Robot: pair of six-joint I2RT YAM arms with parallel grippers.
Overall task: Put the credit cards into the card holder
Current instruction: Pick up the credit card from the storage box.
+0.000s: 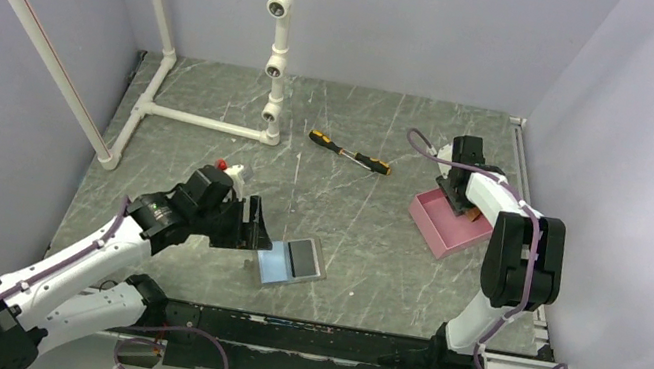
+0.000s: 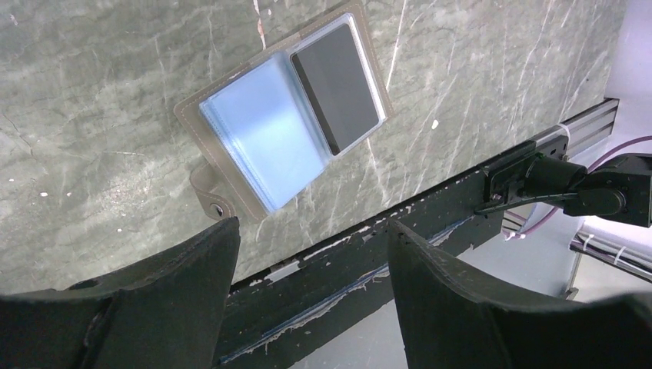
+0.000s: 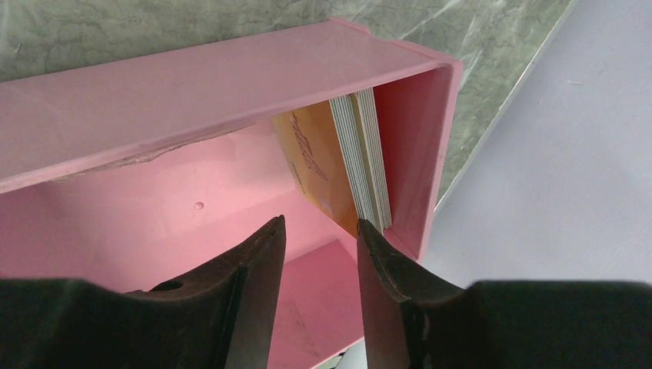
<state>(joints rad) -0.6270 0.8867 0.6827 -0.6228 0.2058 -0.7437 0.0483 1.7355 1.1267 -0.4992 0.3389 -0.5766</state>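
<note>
The grey card holder (image 1: 291,262) lies open near the table's front middle, light blue inside, with a dark card (image 2: 337,88) in its right pocket; it also shows in the left wrist view (image 2: 286,131). My left gripper (image 1: 251,229) is open and empty just left of it. My right gripper (image 3: 319,224) is open inside the pink tray (image 3: 192,84). A stack of credit cards (image 3: 361,157) leans on edge against the tray's right wall, an orange one (image 3: 315,154) facing out. My right fingertip (image 3: 367,231) sits just below the stack, beside it.
The pink tray (image 1: 431,222) stands at the right of the table. Two yellow-black screwdrivers lie at the back middle. A white pipe frame (image 1: 277,44) stands at the back left. A small red-and-white object (image 1: 226,167) sits beside the left arm.
</note>
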